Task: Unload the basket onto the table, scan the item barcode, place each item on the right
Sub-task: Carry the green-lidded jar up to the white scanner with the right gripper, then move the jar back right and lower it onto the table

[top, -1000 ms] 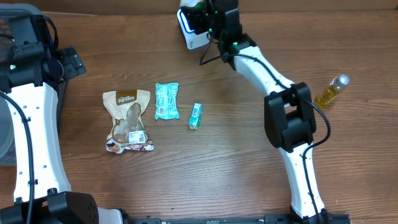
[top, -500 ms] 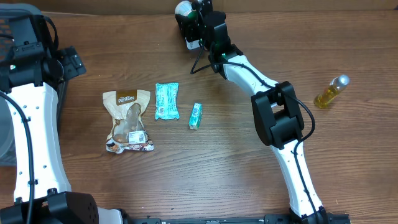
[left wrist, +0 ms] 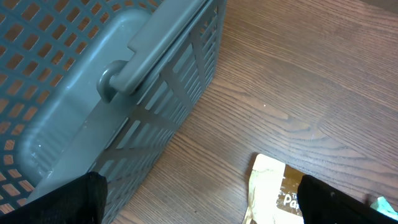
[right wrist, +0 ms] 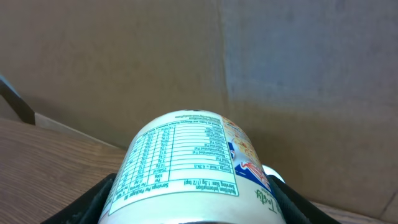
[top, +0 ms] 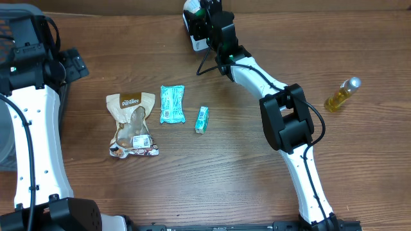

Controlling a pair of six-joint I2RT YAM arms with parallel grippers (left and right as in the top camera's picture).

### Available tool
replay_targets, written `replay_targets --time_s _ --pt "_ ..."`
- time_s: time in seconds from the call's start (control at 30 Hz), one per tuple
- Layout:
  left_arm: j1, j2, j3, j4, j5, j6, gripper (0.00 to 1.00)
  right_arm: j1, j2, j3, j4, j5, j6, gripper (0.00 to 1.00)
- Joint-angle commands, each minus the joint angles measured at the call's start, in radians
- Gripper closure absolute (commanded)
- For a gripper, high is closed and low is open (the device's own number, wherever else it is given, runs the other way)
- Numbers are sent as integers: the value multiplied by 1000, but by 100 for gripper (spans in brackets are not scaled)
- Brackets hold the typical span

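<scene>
right arm stretched to far counter edge, well beyond brown pouch; right claw grips white tub, nutrition label showing. left arm folded left of pouch, left claw spread wide.

The brown pouch shows "Pa"; the can bears a nutrition table.

A brown wood-grain table is evenly lit. Behind its far edge, a plain brown wall is divided by one vertical seam.
</scene>
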Motion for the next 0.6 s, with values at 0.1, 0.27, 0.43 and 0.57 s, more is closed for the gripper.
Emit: replay_targets --time_s 0.1,0.27,0.43,0.57 --pt "6 0 11 3 1 3 0 -2 -177 14 -113 -8 3 70" --pt "6 0 11 3 1 3 0 -3 -407 14 -466 -9 3 63" --pt "6 0 11 3 1 3 0 -3 -586 14 -918 -8 3 63" --pt "6 0 11 3 1 3 0 -5 -631 14 -1251 -8 3 59"
